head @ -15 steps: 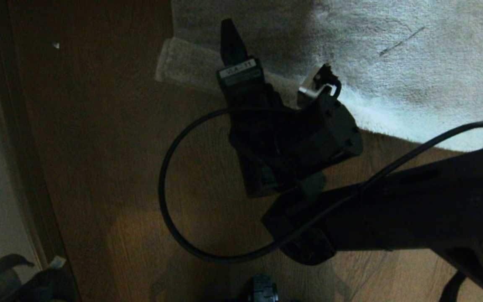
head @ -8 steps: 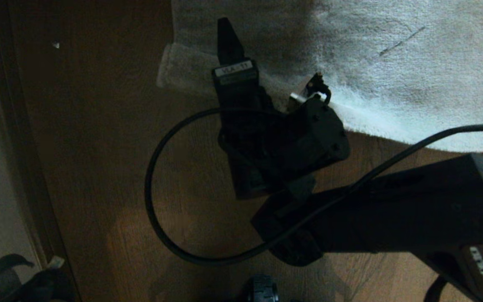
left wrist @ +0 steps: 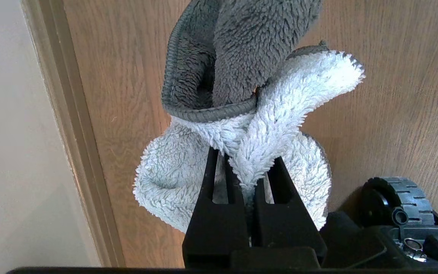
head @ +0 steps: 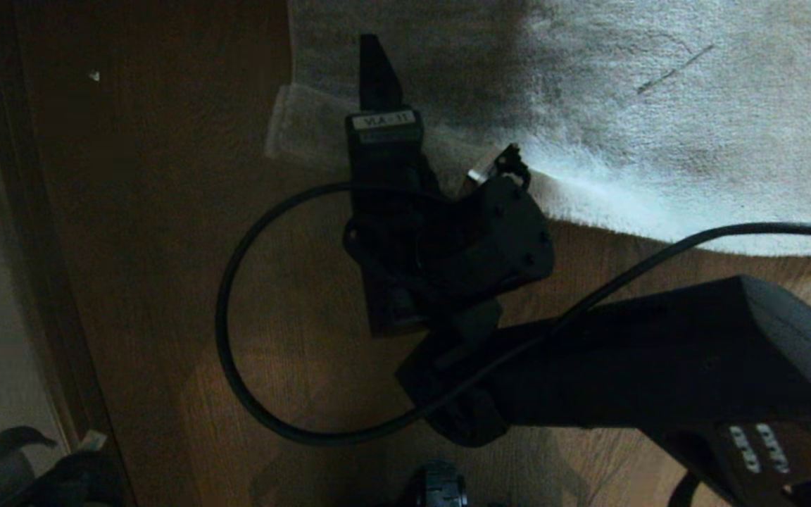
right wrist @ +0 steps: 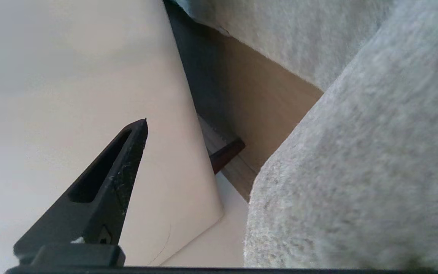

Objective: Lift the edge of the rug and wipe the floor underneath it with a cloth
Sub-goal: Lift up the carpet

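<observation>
The pale plush rug point(head: 659, 105) fills the top right of the head view, and its corner point(head: 300, 120) stands slightly raised off the brown plank floor point(head: 166, 282). My right gripper point(head: 379, 77) is at that corner and open: one black finger point(head: 377, 67) lies over the pile, the other is hidden by the rug. In the right wrist view the rug edge point(right wrist: 356, 171) covers one side of the gripper point(right wrist: 219, 121), with only one finger point(right wrist: 120, 179) showing. My left gripper point(left wrist: 242, 167), outside the head view, is shut on the white and dark grey cloth point(left wrist: 280, 110), held above the floor point(left wrist: 394, 95).
A wall with a skirting board point(head: 39, 246) runs down the left of the head view. A black cable point(head: 236, 352) loops from my right arm over the floor. A base wheel point(left wrist: 397, 198) sits close to the cloth. A beige surface point(right wrist: 70, 76) and dark furniture leg point(right wrist: 226, 152) lie beyond the rug.
My right arm has slid left along the rug's border toward the corner, taking the cable loop with it, and its wrist has rolled a little. The left gripper and cloth are unchanged.
</observation>
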`<state>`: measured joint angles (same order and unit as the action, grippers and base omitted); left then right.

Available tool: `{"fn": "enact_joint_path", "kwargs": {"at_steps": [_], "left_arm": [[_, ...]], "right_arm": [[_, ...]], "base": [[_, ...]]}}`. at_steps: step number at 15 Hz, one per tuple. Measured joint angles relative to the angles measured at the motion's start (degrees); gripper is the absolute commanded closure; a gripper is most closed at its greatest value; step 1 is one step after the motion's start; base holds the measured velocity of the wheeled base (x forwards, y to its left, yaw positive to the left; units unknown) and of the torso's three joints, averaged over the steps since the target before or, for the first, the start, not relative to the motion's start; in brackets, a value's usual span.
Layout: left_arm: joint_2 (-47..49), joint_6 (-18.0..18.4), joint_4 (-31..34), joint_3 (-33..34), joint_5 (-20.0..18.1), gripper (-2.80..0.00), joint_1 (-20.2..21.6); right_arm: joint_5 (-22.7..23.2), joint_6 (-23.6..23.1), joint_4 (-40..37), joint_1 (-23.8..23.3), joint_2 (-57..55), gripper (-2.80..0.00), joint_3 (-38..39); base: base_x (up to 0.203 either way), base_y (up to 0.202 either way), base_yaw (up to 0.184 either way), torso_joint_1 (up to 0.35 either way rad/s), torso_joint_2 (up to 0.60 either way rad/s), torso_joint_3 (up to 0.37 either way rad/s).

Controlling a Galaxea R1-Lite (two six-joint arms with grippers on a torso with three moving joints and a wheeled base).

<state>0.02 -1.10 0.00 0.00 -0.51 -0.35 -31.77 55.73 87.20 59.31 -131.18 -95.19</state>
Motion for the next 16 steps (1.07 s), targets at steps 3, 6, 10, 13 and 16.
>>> {"fn": "enact_joint_path", "kwargs": {"at_steps": [3,6,10,13,16], "left_arm": [[0.0,-0.02,0.0,0.0,-0.04,0.0,0.0],[0.0,0.0,0.02,0.0,-0.01,0.0,0.0],[0.0,0.0,0.0,0.0,-0.04,0.0,0.0],[0.0,-0.02,0.02,0.0,-0.03,0.0,0.0],[0.0,-0.04,0.0,0.0,-0.04,0.0,0.0]], "right_arm": [[-0.04,0.19,0.02,0.15,-1.27,0.0,-1.26],[-0.06,0.6,-0.02,0.15,-2.0,0.0,-1.14],[-0.14,1.34,-0.02,0.15,-2.67,0.0,-0.87],[-0.18,1.37,-0.01,0.11,-2.88,0.0,0.08],[-0.39,1.34,-0.02,0.09,-2.89,0.0,0.98]], "base": [[0.0,0.0,0.0,0.0,0.0,0.0],[0.0,0.0,0.0,0.0,0.0,0.0],[0.0,0.0,0.0,0.0,0.0,0.0],[0.0,0.0,0.0,0.0,0.0,0.0],[0.0,0.0,0.0,0.0,0.0,0.0]]}}
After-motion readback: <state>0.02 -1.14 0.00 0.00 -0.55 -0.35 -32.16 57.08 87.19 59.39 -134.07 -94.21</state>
